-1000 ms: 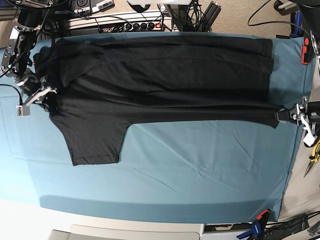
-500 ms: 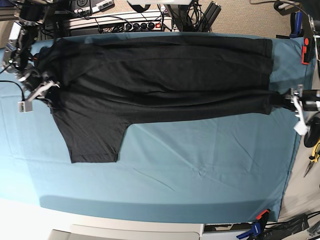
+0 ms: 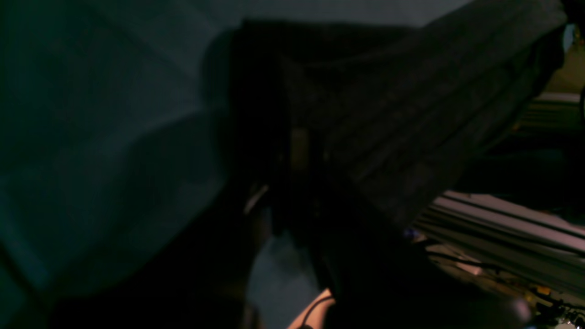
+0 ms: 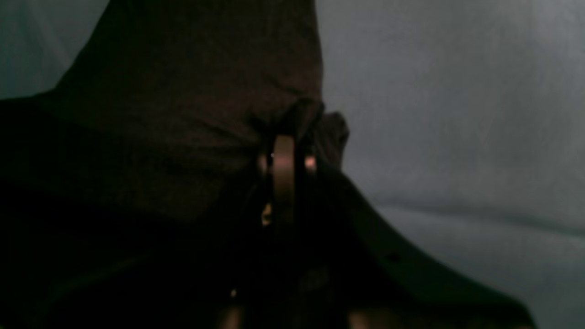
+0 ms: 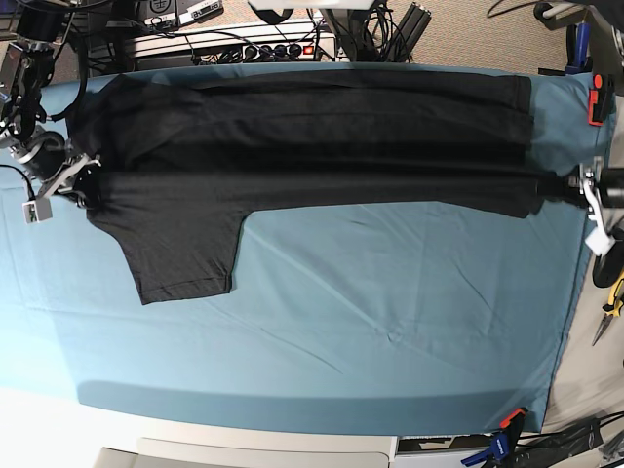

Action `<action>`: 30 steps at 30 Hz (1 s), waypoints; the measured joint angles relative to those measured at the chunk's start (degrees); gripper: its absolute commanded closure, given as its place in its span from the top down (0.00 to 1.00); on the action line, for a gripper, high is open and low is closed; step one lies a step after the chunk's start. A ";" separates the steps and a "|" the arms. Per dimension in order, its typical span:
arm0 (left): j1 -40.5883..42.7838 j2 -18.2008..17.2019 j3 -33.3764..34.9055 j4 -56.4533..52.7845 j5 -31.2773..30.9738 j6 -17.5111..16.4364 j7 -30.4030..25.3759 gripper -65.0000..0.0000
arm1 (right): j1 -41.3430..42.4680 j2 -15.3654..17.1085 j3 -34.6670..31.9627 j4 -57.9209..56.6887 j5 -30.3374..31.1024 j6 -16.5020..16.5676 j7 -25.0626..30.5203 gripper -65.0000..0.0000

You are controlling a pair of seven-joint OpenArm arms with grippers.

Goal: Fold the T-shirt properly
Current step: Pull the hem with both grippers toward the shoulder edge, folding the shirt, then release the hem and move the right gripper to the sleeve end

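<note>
The black T-shirt (image 5: 312,136) lies stretched in a long band across the far half of the teal table cloth (image 5: 390,312), with one sleeve (image 5: 185,249) pointing toward the near side. At the shirt's left end my right gripper (image 5: 83,180) is shut on the fabric. The right wrist view shows its fingertips (image 4: 283,155) pinching a bunched fold of the shirt (image 4: 183,114). My left gripper (image 5: 564,187) is shut on the shirt's right end. In the dark left wrist view the cloth (image 3: 411,114) drapes from that gripper (image 3: 299,146).
A power strip (image 5: 234,44) and cables lie beyond the far edge. A red clamp (image 5: 596,97) holds the far right corner of the cloth, and a blue and orange clamp (image 5: 502,439) sits near the front right. Pliers (image 5: 612,302) lie off the right edge.
Both grippers have carried the shirt's near edge toward the far side. The right gripper has also shifted outward, and the shirt now lies tauter and narrower.
</note>
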 measured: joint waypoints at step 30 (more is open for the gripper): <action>0.63 0.57 0.00 0.00 0.20 0.02 -4.70 0.54 | 9.18 -8.90 7.06 -0.02 -13.16 -1.86 6.84 0.52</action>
